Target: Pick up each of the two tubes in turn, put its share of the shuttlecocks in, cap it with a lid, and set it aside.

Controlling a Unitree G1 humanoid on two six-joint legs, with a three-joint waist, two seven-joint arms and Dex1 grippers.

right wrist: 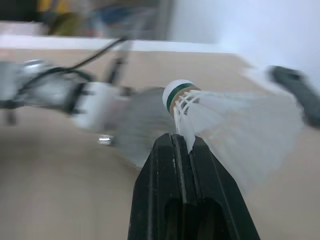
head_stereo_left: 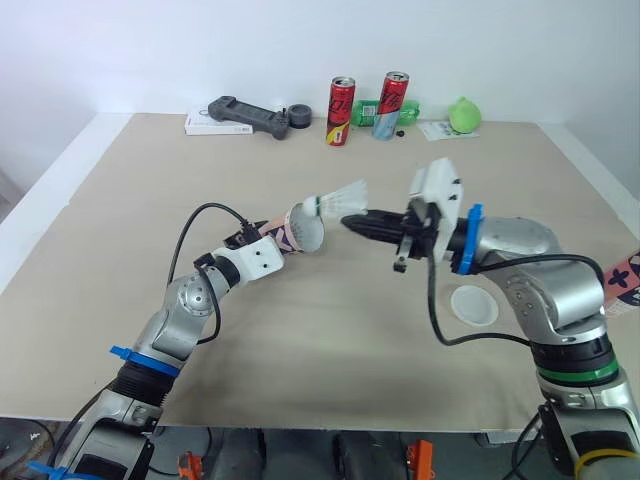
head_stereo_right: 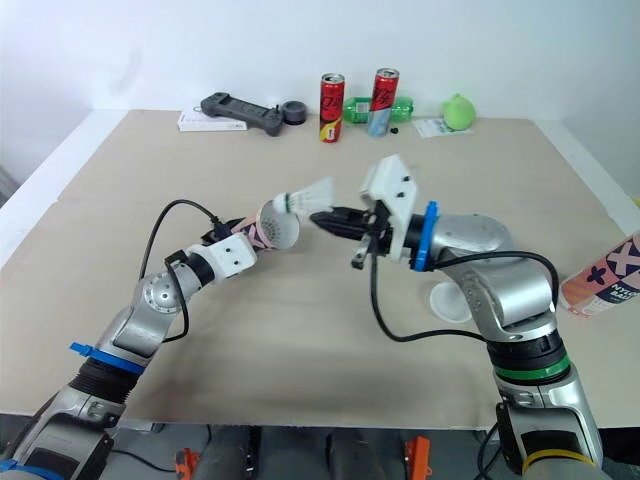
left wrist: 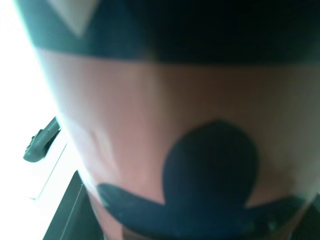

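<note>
Presently, a white feather shuttlecock (head_stereo_left: pixel 340 195) is pinched by its skirt between the right gripper (head_stereo_left: pixel 352 221) jaws. Its cork is at the mouth of the pink patterned cardboard tube (head_stereo_left: pixel 300 228), which is clamped mid-air by the left gripper (head_stereo_left: pixel 268 240). The tube's axis is tilted toward the right gripper.

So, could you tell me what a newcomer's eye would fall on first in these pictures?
Over the middle of the table, the right gripper pinches a white shuttlecock by its feathers, with the cork end at the open mouth of the pink tube, which the left gripper holds tilted. A white lid lies by the right arm, and a second tube sits at the table's right edge.
</note>
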